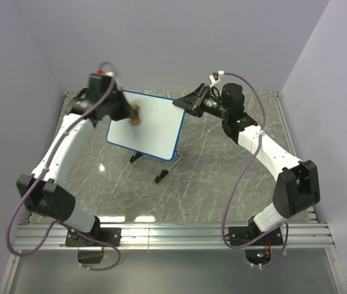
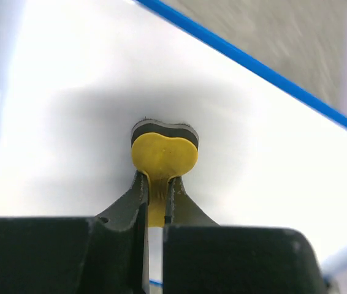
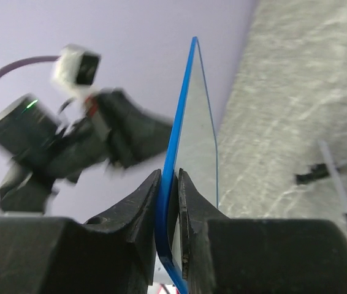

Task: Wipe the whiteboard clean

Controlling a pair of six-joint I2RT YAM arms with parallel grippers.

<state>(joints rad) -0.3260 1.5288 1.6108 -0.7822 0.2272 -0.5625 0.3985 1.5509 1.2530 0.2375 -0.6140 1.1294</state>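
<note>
Right claw (image 3: 170, 179) astride whiteboard (image 3: 196, 125) rim (edge-on)

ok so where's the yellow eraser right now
In the top view the yellow eraser is against the left part of the whiteboard, near its upper left corner, pinched in the left pincer.

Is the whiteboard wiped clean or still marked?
Clean where visible: the whiteboard shows no writing in the top or left wrist view; only shadow surrounds the eraser.

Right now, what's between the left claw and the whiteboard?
A small yellow eraser, pinched in the left claw, its dark pad toward the whiteboard. The left wrist view shows it.
</note>
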